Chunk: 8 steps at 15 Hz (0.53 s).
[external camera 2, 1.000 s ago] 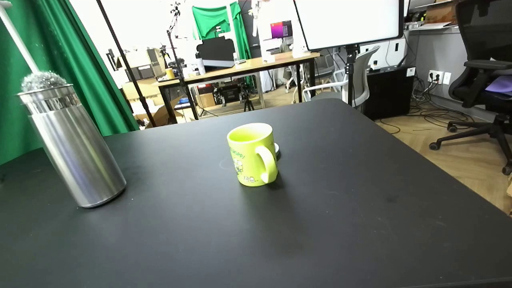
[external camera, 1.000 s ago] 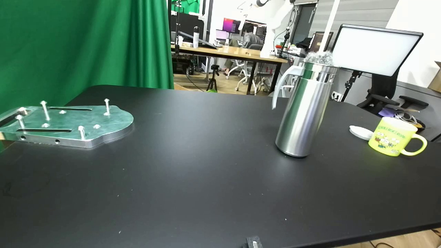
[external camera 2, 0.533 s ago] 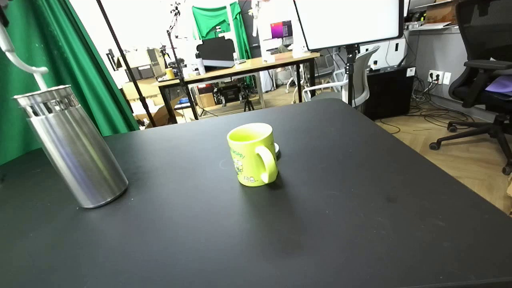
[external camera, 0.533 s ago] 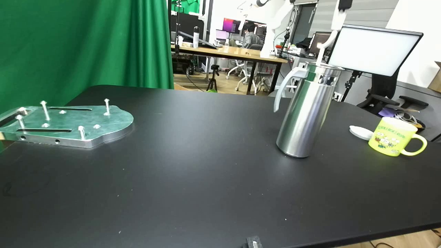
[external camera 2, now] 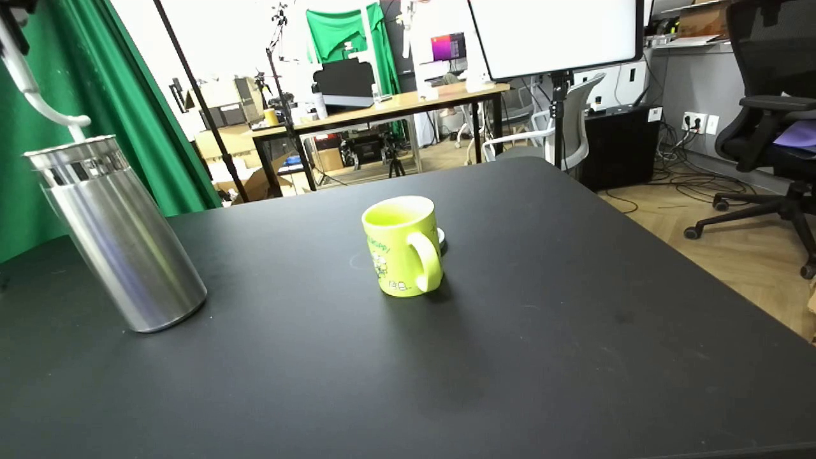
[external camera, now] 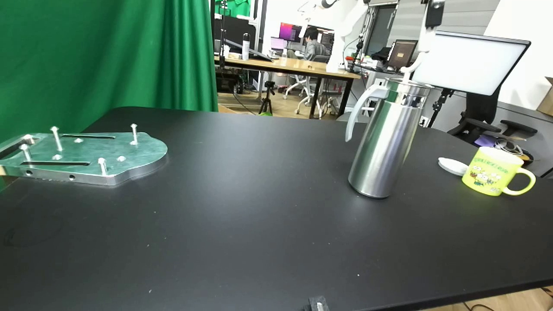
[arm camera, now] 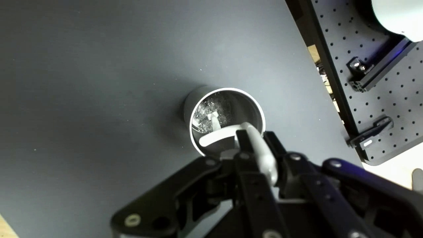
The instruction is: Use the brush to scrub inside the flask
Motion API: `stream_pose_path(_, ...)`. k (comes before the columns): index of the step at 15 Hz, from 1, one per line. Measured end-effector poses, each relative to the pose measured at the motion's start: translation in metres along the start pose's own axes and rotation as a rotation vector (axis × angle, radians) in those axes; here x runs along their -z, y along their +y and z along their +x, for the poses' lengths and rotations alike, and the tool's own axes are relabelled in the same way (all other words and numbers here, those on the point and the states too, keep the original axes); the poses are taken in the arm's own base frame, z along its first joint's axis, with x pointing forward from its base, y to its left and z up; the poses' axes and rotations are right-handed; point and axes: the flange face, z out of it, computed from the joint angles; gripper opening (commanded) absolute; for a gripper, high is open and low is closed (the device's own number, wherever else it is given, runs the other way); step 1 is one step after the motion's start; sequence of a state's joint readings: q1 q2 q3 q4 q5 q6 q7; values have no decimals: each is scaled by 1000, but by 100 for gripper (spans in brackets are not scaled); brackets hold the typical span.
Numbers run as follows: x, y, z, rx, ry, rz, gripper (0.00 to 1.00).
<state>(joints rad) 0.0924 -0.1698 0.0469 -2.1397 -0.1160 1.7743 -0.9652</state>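
Note:
The flask (external camera: 384, 147) is a tall brushed-steel jug with a pale looped handle. It stands on the black table, also at the left in an exterior view (external camera 2: 131, 245). The wrist view looks down into its round open mouth (arm camera: 228, 89). My gripper (arm camera: 257, 137) is shut on the white brush handle (arm camera: 219, 135), above the flask's rim. The gripper also shows at the top of both exterior views (external camera: 433, 15) (external camera 2: 16, 29). The brush's hooked handle (external camera 2: 57, 115) enters the mouth. Its silvery bristles (arm camera: 206, 110) are down inside the flask, hidden in both exterior views.
A yellow-green mug (external camera: 488, 172) stands right of the flask, also in an exterior view (external camera 2: 405, 248). A white lid (external camera: 452, 166) lies beside the mug. A green-topped metal plate with bolts (external camera: 103, 151) sits at the left. A perforated plate (arm camera: 390, 109) lies beyond the table edge.
The bristles have gone from the flask's mouth down inside it. The brush and gripper have come lower, and the gripper has entered both exterior views. The flask has slid slightly right in both.

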Motion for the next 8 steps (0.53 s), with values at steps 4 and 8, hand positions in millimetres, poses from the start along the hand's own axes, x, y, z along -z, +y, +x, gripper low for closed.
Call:
stream_pose_path(4,53,-19,-21,6,-51,-42,4)
stream_pose_path(8,83,-31,-31,8,-31,-82,4)
